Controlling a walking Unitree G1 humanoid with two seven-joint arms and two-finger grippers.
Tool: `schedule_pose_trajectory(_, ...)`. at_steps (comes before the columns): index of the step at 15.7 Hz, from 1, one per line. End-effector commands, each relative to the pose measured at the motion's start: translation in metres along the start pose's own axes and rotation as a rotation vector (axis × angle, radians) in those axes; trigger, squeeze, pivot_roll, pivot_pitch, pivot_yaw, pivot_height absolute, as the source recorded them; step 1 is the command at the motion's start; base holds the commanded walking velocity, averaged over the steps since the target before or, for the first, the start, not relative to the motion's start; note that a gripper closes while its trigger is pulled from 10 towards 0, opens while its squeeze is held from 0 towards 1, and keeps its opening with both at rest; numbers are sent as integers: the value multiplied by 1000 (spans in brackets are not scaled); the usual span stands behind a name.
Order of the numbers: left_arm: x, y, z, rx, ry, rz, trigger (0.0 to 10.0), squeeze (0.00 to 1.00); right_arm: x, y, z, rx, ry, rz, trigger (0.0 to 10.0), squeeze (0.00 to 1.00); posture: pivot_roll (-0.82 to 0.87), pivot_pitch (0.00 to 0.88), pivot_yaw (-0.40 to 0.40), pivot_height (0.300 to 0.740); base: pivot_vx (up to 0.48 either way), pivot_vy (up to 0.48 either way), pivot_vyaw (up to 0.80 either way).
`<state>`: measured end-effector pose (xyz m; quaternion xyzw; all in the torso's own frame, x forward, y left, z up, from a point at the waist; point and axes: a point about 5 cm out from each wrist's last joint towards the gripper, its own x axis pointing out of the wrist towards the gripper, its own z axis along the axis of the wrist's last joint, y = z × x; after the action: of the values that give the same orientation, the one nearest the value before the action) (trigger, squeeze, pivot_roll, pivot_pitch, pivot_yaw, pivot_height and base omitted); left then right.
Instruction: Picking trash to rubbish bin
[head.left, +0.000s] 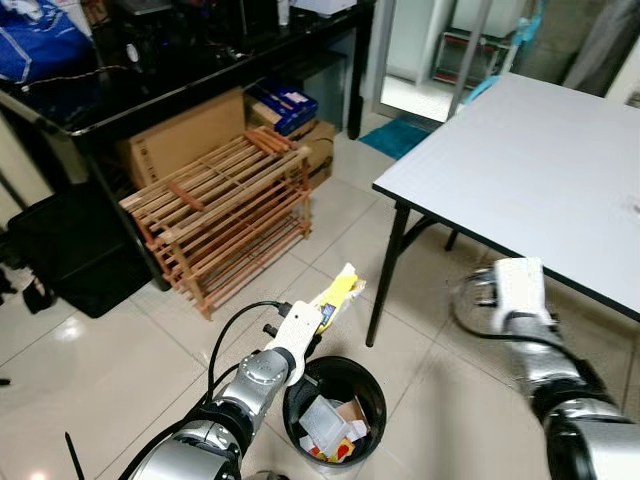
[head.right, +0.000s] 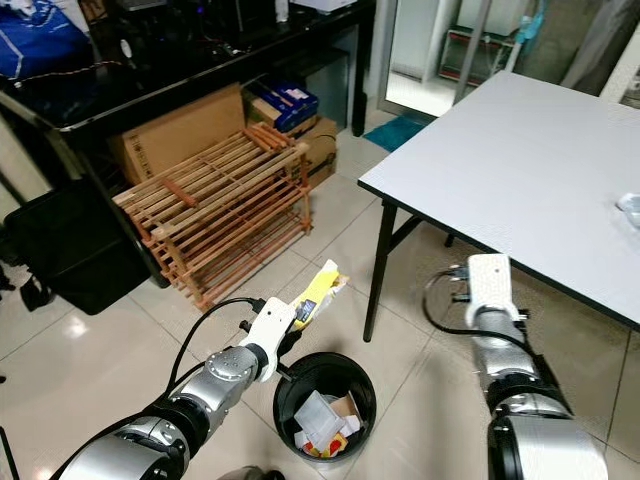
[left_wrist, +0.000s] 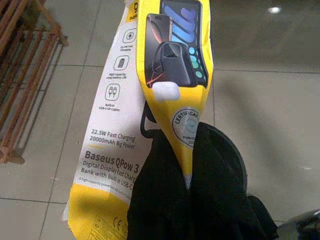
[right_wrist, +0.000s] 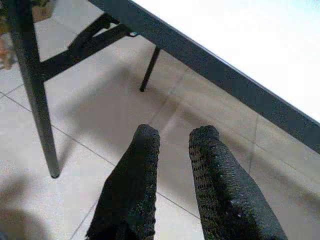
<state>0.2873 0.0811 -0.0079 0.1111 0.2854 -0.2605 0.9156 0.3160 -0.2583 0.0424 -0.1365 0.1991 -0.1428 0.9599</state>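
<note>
Glossy printed card package; glossy floor tiles; slatted bare wood rack; matt white tabletop.

Open floor between bin and table leg

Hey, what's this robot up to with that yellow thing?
It is tidying up. Its left gripper is shut on a yellow and white power bank package, holding it just above the far rim of a black bin on the tiled floor; the bin already has some trash in it. The package has not been dropped yet. The right gripper holds nothing and hangs beside the white table.
</note>
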Motion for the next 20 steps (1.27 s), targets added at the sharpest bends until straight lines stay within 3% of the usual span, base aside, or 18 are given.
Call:
schedule_pose_trajectory(1,1,-3,1,10,9,-34,10000,0,-2,-2,-7,7,23,-9,10000,0,-35,0,24,740,0,0,0)
schedule_pose_trajectory(5,9,-32,15,92,-8,-146,10000,0,-3,-6,-12,27,33,-26,10000,0,-58,2,35,740,0,0,0)
schedule_pose_trajectory(8,10,-38,19,114,-20,-183,10000,0,-3,-4,-12,32,30,-21,10000,0,-56,9,37,740,0,0,0)
schedule_pose_trajectory(9,10,-38,19,116,-19,-179,10000,1000,-4,-3,-12,33,30,-19,10000,0,-56,10,38,740,0,0,0)
schedule_pose_trajectory(15,9,-34,18,121,-22,-166,10000,1000,-4,1,-11,36,25,-3,10000,0,-53,14,40,740,0,0,0)
schedule_pose_trajectory(16,9,-33,18,131,-21,-164,10000,741,-4,1,-10,35,25,-2,10000,0,-53,15,40,740,0,0,0)
schedule_pose_trajectory(17,9,-32,18,138,-22,-156,10000,0,-4,1,-10,35,25,-2,10000,0,-52,16,40,740,0,0,0)
schedule_pose_trajectory(20,6,-10,17,80,-28,-38,10000,0,-4,3,-10,38,21,4,10000,0,-49,20,40,740,0,0,0)
